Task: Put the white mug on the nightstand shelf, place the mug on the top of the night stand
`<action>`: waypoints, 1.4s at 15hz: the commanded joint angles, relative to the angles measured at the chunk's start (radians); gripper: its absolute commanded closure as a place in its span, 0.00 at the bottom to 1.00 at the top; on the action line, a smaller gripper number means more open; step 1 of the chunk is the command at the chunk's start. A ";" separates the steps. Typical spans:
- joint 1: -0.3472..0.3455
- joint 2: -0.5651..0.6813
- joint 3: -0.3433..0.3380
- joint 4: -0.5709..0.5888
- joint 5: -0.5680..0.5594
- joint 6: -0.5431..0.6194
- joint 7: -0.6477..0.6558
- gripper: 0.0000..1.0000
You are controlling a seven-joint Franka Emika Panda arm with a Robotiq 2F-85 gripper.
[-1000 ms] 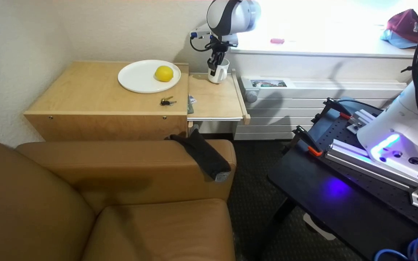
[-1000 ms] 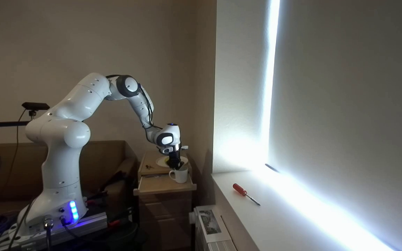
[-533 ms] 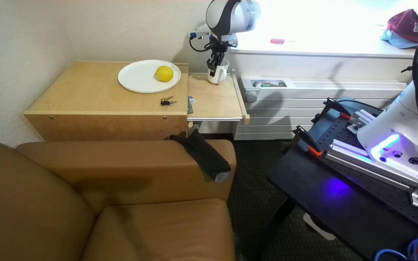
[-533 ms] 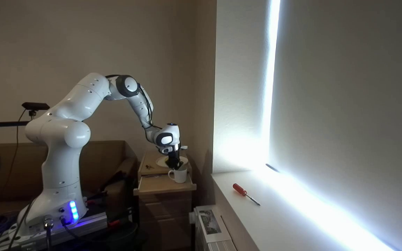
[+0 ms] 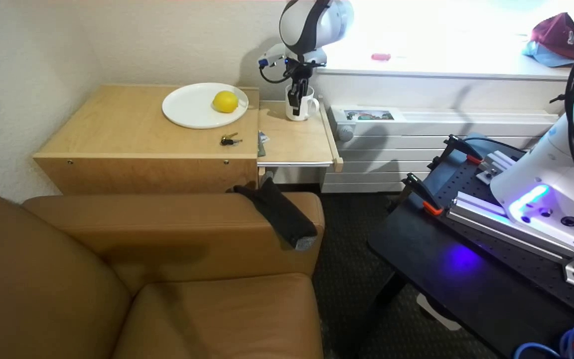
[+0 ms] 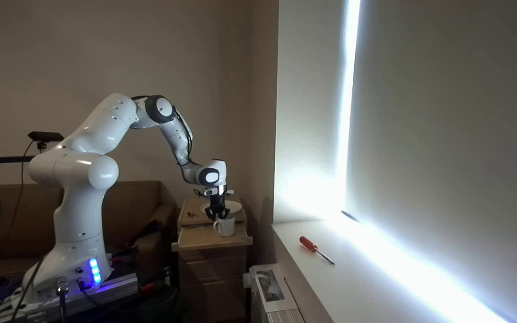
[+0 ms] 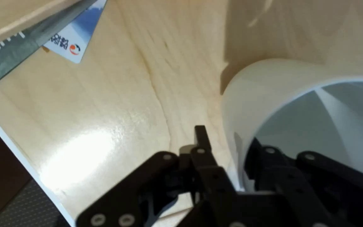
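Observation:
The white mug [image 5: 307, 108] stands upright on the pull-out shelf [image 5: 297, 147] of the nightstand [image 5: 117, 124], near the wall end. In an exterior view its handle points toward the radiator; in another exterior view the mug [image 6: 227, 227] shows its handle on the left. My gripper [image 5: 294, 102] is at the mug's rim. In the wrist view the gripper [image 7: 228, 143] is open: one finger is outside the mug [image 7: 257, 91], the other inside it, with a gap between the outer finger and the wall. The gripper [image 6: 218, 215] also shows spread fingers in an exterior view.
On the nightstand's top are a white plate [image 5: 192, 107] with a lemon [image 5: 225, 101] and keys [image 5: 230, 140]. Cards [image 7: 71, 41] lie on the shelf beside the cabinet edge. A radiator [image 5: 441, 144] and windowsill [image 6: 303, 269] with a screwdriver [image 6: 316, 250] are close by.
The mug has gone from slightly tilted to upright and shifted a little, its handle swinging outward. My gripper has turned and moved slightly with it, and its fingers look wider apart.

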 commanded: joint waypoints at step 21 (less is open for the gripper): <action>0.196 -0.337 -0.190 -0.102 -0.140 -0.019 -0.003 0.00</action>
